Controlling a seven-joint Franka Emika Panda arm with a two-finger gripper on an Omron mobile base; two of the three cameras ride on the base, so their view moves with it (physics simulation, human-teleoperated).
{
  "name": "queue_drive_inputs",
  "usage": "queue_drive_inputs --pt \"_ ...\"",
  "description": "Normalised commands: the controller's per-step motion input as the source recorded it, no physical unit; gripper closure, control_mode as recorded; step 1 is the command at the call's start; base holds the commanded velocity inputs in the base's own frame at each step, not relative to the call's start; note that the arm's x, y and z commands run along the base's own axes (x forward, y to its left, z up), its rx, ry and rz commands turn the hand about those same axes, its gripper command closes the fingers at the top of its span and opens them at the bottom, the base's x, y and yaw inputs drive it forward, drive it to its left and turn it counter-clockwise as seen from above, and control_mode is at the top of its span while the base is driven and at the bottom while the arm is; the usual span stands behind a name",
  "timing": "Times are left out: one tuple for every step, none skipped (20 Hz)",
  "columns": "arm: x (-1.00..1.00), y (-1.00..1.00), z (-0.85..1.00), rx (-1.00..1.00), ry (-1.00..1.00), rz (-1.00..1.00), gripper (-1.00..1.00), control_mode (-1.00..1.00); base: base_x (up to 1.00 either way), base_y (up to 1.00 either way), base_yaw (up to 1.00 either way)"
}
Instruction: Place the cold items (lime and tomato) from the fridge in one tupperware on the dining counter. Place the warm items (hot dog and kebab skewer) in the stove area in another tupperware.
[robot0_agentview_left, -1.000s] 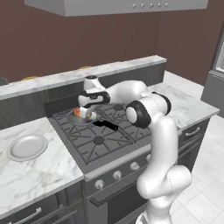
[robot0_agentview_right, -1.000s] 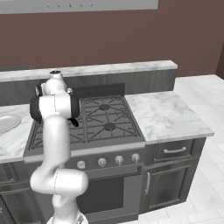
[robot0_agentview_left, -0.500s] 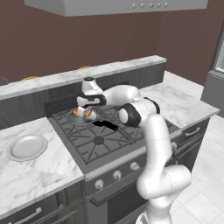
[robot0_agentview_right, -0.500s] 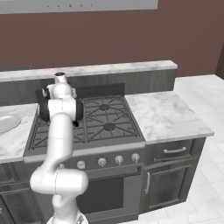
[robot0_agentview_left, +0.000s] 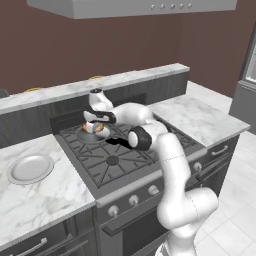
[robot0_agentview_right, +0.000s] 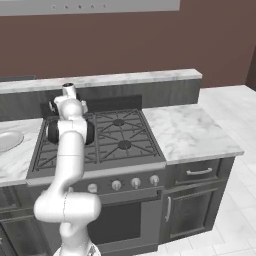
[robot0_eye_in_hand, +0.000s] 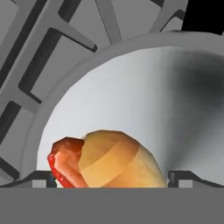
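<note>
left base view: gripper (robot0_agentview_left: 93, 128) low over hot dog (robot0_agentview_left: 97, 128) in grey frying pan, rear-left of stove (robot0_agentview_left: 125, 150); empty plate (robot0_agentview_left: 30, 168) left of stove | right base view: stove knobs (robot0_agentview_right: 135, 182); no legible writing | hand view: fingertips (robot0_eye_in_hand: 41, 178) spread wide, straddling hot dog bun (robot0_eye_in_hand: 116, 159), not clamped

There is one hot dog (robot0_eye_in_hand: 109, 159), and it lies in one grey frying pan on the far left part of the stove (robot0_agentview_left: 125, 155). One plate (robot0_agentview_left: 30, 168) stands on the desk (robot0_agentview_left: 35, 200) at the left. The stove front has several knobs (robot0_agentview_right: 135, 183). One drawer handle (robot0_agentview_right: 199, 172) is at the right.
</note>
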Motion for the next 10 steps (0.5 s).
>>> queue_drive_inputs --pt "-0.18 0.18 -0.85 0.0 0.0 -0.03 -1.0 -1.0 0.0 0.0 0.0" --pt "-0.16 0.14 -0.8 0.0 -0.01 -0.03 -1.0 -1.0 0.0 0.0 0.0" --pt "-0.19 0.11 -0.76 0.0 -0.01 -0.04 1.0 -1.0 0.0 0.0 0.0" --pt "-0.28 0.11 -0.73 0.0 -0.02 -0.04 1.0 -1.0 0.0 0.0 0.0" --pt "-0.63 0.0 -0.74 0.0 -0.06 -0.1 1.0 -1.0 0.0 0.0 0.0" --pt "-0.9 0.0 -0.7 0.0 -0.16 -0.12 1.0 -1.0 0.0 0.0 0.0" --pt "-1.0 -0.01 -0.61 0.03 -0.2 -0.16 1.0 -1.0 0.0 0.0 0.0" --pt "-1.0 0.0 -0.45 0.06 -0.26 -0.18 1.0 -1.0 0.0 0.0 0.0" --pt "-1.0 0.0 -0.28 0.06 -0.25 -0.18 1.0 -1.0 0.0 0.0 0.0" --pt "-1.0 -0.01 0.0 0.05 -0.35 -0.21 1.0 -1.0 0.0 0.0 0.0"
